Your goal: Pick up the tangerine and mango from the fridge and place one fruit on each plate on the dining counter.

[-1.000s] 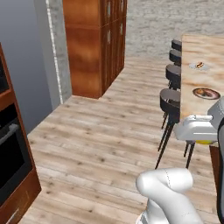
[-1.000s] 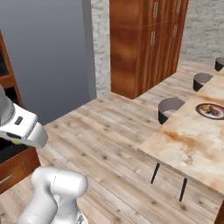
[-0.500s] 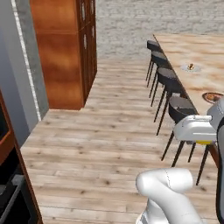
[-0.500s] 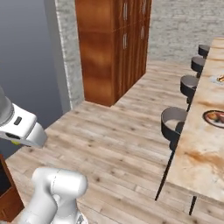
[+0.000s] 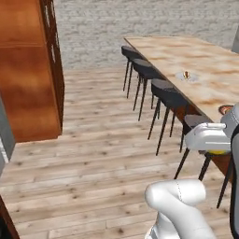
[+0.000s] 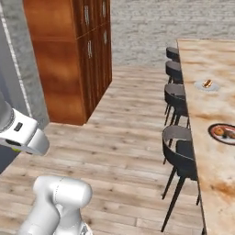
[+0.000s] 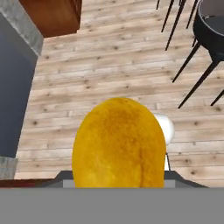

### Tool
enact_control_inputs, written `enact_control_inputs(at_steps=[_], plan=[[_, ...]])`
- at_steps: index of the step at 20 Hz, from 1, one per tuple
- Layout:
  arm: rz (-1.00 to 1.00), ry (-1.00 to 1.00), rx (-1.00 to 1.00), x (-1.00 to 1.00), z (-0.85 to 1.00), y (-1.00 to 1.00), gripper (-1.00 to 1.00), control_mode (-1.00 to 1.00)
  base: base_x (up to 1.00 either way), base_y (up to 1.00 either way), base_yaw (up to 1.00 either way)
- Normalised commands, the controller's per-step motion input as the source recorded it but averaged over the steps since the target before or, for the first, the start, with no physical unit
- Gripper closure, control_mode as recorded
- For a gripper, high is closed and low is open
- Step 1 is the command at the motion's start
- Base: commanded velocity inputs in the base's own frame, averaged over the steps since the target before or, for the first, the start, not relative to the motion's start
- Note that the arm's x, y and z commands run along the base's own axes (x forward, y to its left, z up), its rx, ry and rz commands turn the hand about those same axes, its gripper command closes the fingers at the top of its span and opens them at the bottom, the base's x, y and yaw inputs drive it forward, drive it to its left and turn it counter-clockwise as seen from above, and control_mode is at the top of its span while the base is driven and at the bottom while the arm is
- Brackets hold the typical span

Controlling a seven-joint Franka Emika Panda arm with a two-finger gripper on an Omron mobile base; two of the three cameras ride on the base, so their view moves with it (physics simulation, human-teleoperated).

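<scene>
Mango [image 7: 118, 144]: golden-yellow, mottled darker orange. Dining counter [image 5: 205, 70]: beige top with rusty-brown blotches. Stools [image 5: 161, 88]: black seats and legs. Tall cabinet [image 6: 75, 55]: red-brown wood, silver handles. Floor [image 5: 93, 154]: pale wood planks. Far wall [image 5: 93, 28]: grey stone. Plates [image 6: 206, 85]: pale grey-white far, dark-rimmed near.

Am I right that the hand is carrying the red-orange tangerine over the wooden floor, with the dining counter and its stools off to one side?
Not quite: the fruit in the hand is the golden-yellow mango, not the tangerine, as the hand view shows. The rest holds: it is over the wooden floor, with the dining counter and stools to one side.
</scene>
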Motion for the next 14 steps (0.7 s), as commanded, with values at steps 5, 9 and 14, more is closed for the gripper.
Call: enact_control_inputs(at_steps=[5,9,14], plan=[[0.0,0.0,0.0,0.0,0.0,0.0,1.0,1.0,1.0,0.41,-0.53],[0.0,0.0,0.0,0.0,0.0,0.0,1.0,1.0,1.0,0.65,-0.5],[0.0,0.0,0.0,0.0,0.0,0.0,1.0,1.0,1.0,0.82,-0.5]])
